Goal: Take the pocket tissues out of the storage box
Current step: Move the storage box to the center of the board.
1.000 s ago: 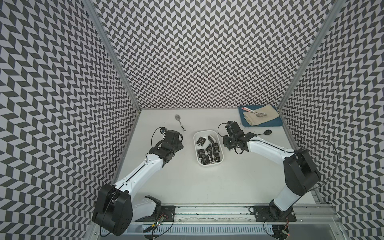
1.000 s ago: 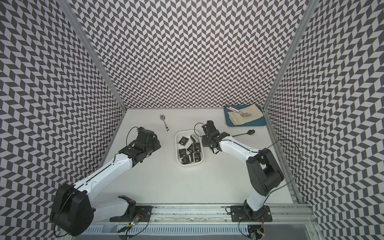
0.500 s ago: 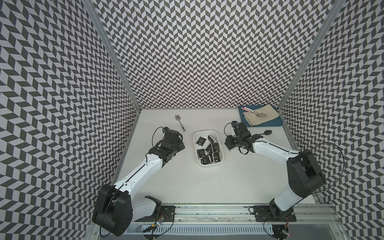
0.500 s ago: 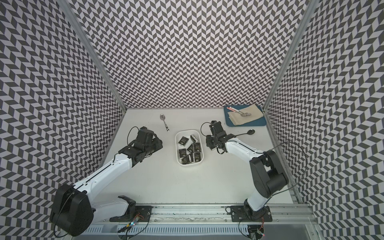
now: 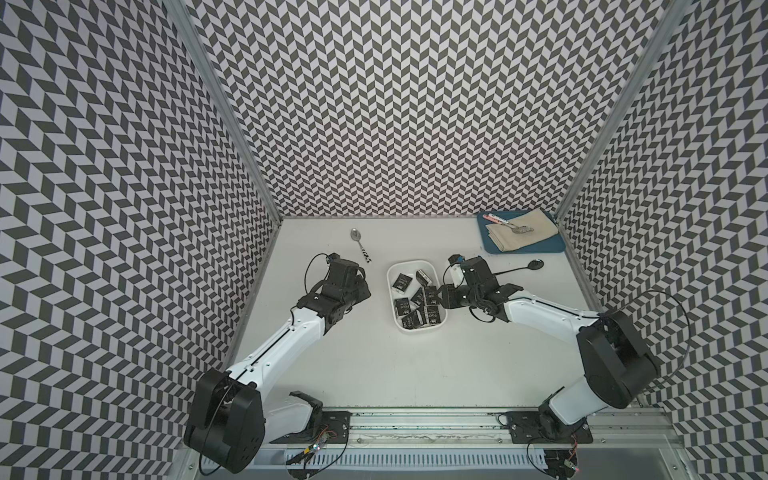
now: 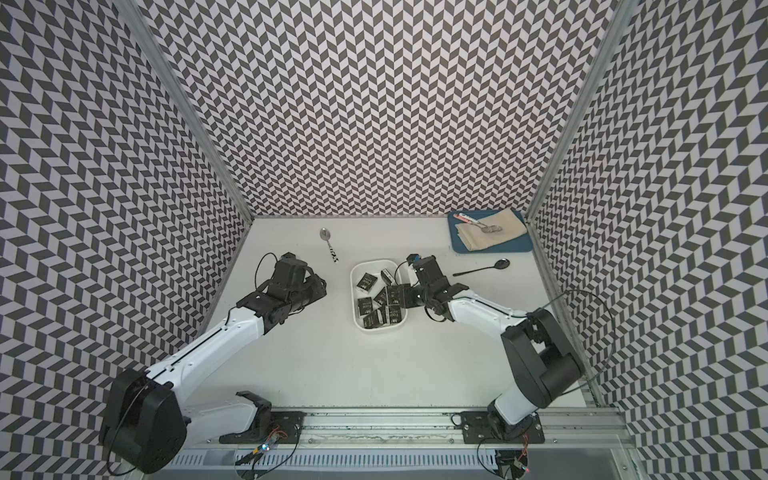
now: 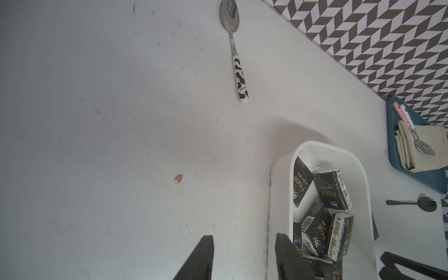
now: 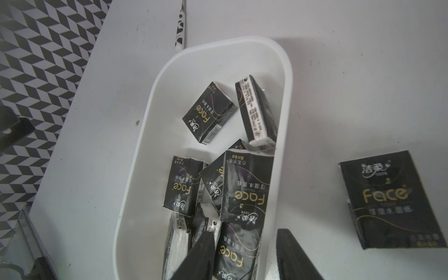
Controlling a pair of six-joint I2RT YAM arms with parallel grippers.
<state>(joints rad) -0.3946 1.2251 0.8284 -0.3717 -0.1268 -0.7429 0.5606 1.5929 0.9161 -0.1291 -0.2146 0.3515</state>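
Gold "Face" lettering marks the black pocket tissues (image 8: 244, 191) in the storage box (image 8: 155, 145), with 可湿水面纸 beside the word. The packet (image 8: 390, 201) lying on the counter (image 8: 339, 84) reads 洁柔 in white at its own 12 o'clock, with "Face" across the middle. The finer print and barcode digits are illegible.

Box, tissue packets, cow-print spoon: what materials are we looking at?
Storage box: likely moulded plastic, glossy white; soft highlights, rounded corners.
Pocket tissues: probably thin plastic film, black, printed; creased faces, crimped ends.
Spoon: polished metal bowl showing reflections; handle glazed ceramic or plastic, can't tell.
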